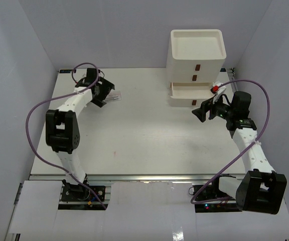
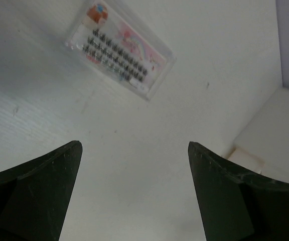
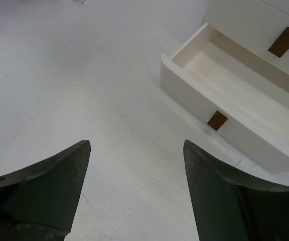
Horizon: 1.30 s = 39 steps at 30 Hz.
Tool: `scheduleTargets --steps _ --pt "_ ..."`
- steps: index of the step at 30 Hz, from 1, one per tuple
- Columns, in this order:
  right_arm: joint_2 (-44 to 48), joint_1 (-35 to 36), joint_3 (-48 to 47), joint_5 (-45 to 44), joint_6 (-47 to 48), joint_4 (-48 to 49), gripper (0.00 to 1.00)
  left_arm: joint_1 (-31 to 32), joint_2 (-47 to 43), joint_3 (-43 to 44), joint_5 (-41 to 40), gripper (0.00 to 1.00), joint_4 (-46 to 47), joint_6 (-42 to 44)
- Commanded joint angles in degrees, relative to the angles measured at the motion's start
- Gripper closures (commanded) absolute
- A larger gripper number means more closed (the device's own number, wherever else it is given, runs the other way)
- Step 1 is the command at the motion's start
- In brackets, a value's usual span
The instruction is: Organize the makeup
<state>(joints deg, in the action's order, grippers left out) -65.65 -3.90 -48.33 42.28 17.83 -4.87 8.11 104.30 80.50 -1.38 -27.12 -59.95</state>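
That flat packet [image 2: 120, 47] lies flush on the bench [image 2: 194, 100] just ahead of my left pincer [image 2: 134, 145], so I reckon the tips could skid and shove it away. My left arm's stretched far out, with the pincer spread wide and empty. My right pincer [image 3: 137, 143] is apart too, holding nothing and facing the open drawer [image 3: 189, 93].

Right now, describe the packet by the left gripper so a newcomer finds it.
On the white table, look far left, across from the white drawer unit. Just ahead of the open left gripper lies a flat clear packet. Rows of small dark marks and a reddish spot set it apart from the plain white unit.
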Motion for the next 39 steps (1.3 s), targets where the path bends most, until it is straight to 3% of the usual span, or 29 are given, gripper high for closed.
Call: scheduleTargets --steps 1,5,9,39 --pt "2.99 -1.17 2.81 -0.86 0.33 4.16 0.19 -2.30 12.62 16.07 -5.76 0.02 -19.62 -14.65" --pt "4.13 -2.19 3.76 -0.42 0.18 5.96 0.19 -3.01 22.69 31.60 -4.87 0.02 -28.62 -16.86" --pt "4.83 -3.30 4.38 0.46 0.36 6.10 0.18 -3.16 27.48 40.23 -4.85 0.02 -31.87 -17.91" --pt "6.87 -5.91 5.70 0.53 -2.59 8.61 0.20 -5.47 38.61 45.88 4.20 0.02 -31.77 -23.00"
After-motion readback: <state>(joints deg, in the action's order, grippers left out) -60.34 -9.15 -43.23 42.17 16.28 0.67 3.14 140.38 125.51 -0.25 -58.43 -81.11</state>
